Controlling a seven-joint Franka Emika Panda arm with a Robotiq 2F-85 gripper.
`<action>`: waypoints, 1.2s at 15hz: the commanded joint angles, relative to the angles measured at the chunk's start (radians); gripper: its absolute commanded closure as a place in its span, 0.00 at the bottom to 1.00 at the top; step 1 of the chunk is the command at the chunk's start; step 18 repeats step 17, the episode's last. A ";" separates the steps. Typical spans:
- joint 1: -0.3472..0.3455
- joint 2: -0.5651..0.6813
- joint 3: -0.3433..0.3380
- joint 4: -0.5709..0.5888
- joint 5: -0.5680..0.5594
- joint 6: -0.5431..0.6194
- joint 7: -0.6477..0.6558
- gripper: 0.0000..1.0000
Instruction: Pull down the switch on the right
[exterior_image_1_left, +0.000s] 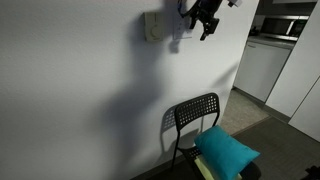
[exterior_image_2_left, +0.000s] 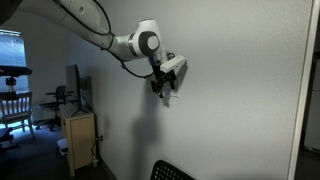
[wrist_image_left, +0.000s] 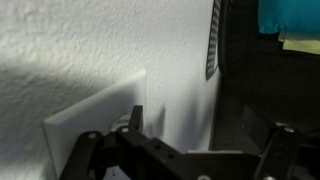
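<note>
My gripper (exterior_image_1_left: 205, 22) is high up against the white wall, just right of a beige box (exterior_image_1_left: 153, 27). A small white switch plate (exterior_image_1_left: 176, 42) sits between the box and my fingers. In the wrist view the white plate (wrist_image_left: 95, 118) fills the lower left, raised off the wall. One finger tip rests at the plate's edge and the other is far to the right, so the gripper (wrist_image_left: 205, 138) is open and empty. I cannot make out the toggles. In an exterior view the gripper (exterior_image_2_left: 165, 84) presses close to the wall.
A black metal chair (exterior_image_1_left: 195, 115) stands against the wall below, with a teal cushion (exterior_image_1_left: 226, 150) on its seat. Kitchen cabinets (exterior_image_1_left: 265, 65) lie beyond the wall's corner. A desk with a monitor (exterior_image_2_left: 74, 88) stands further along the wall.
</note>
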 joint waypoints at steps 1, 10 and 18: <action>-0.016 -0.009 0.010 -0.009 -0.003 -0.057 0.049 0.00; 0.000 -0.182 0.011 -0.178 -0.023 -0.004 0.297 0.00; 0.002 -0.198 0.016 -0.185 -0.008 -0.031 0.346 0.00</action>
